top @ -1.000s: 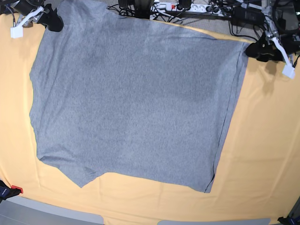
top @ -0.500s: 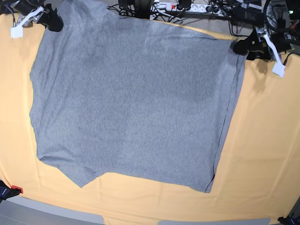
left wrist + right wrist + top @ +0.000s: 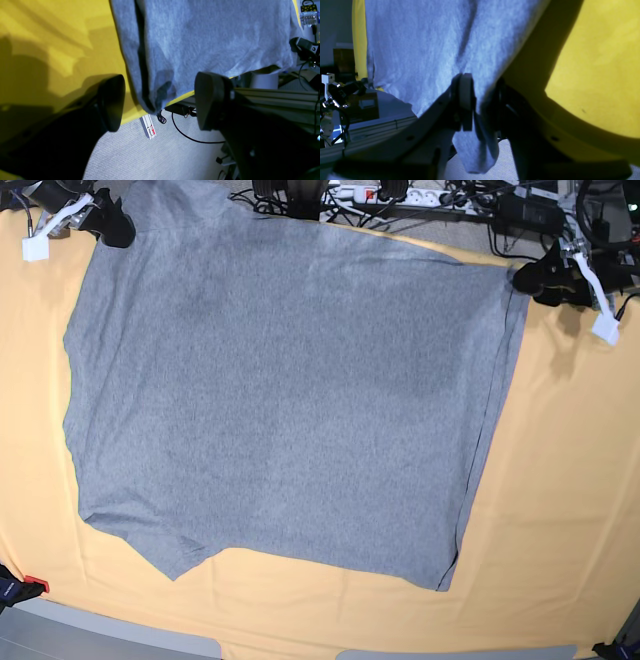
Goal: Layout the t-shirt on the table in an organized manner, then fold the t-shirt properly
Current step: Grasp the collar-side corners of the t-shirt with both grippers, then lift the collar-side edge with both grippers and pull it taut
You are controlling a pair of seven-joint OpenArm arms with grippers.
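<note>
The t-shirt [image 3: 280, 390] lies spread flat on the table [image 3: 565, 480], plain grey side up, with no lettering showing. At the far left corner my right gripper [image 3: 112, 227] is partly open around the shirt's edge. The right wrist view shows its fingers [image 3: 466, 100] on either side of a fold of t-shirt [image 3: 420, 45] that hangs past the table [image 3: 595, 62] edge. At the far right corner my left gripper [image 3: 535, 280] is open. In the left wrist view its fingers [image 3: 112, 100] stand wide apart on either side of the t-shirt [image 3: 200, 37] corner without touching it.
Beyond the far table edge lie a power strip and cables [image 3: 370, 194]. A folding ruler [image 3: 148, 126] and a black cable lie on the grey floor below the far edge. A red clamp [image 3: 32, 583] sits at the front left corner.
My left gripper swung in toward the shirt's far right corner, then drew back slightly to the right, staying open. The right gripper and the shirt stayed put.
</note>
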